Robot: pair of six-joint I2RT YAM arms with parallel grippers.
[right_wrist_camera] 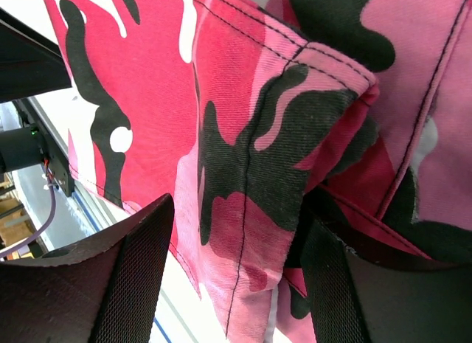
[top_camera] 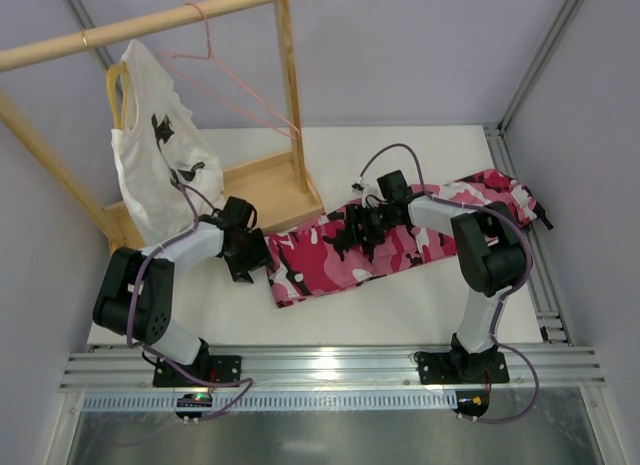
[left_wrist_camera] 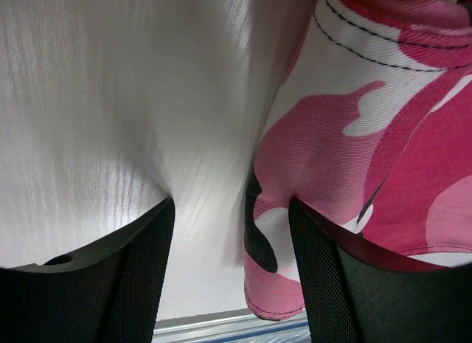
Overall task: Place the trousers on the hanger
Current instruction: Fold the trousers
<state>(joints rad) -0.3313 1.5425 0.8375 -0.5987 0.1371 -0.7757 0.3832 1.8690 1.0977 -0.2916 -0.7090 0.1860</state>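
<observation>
White table [top_camera: 400,303] beneath flat trousers [top_camera: 320,260]

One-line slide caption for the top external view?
Pink camouflage cloth trousers lie on the white table; thin pale-pink wire hanger hangs bare on the wooden rail.

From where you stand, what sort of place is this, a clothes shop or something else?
Probably a robot test bench in a lab, not a shop: a left arm and right arm bolted to a metal rail, a wooden rack, and camouflage trousers on a white table.
</observation>
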